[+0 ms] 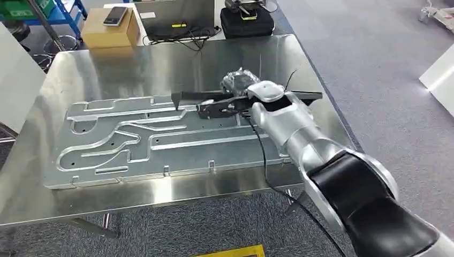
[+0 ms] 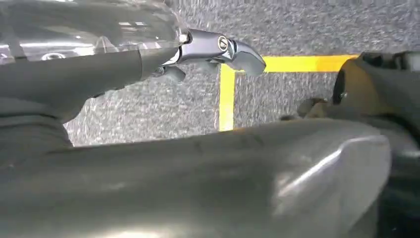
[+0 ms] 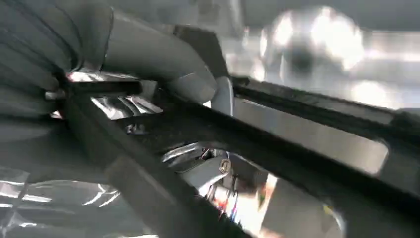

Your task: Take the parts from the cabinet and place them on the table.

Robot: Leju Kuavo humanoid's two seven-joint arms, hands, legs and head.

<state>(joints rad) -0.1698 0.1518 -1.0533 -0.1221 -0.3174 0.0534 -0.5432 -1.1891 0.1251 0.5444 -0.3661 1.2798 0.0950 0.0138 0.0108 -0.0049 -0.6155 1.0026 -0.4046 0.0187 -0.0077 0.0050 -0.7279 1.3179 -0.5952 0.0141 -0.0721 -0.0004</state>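
My right hand (image 1: 235, 101) reaches over the steel table (image 1: 160, 59) and grips a long black part (image 1: 187, 97). The part is held tilted, low over the far right side of a large machined aluminium plate (image 1: 160, 139). One end points left and the other sticks out to the right past my wrist. In the right wrist view the thumb (image 3: 163, 59) presses on the black part (image 3: 297, 148), with fingers curled under it. Crinkled clear plastic is wrapped around the hand. My left hand (image 2: 218, 49) hangs over the carpet with its fingers spread, holding nothing.
At the table's far edge are a cardboard box (image 1: 110, 29) with a phone on it, a laptop (image 1: 176, 16) and a black case (image 1: 246, 21). The table's right edge runs close to my right arm. Yellow tape (image 2: 227, 99) marks the carpet.
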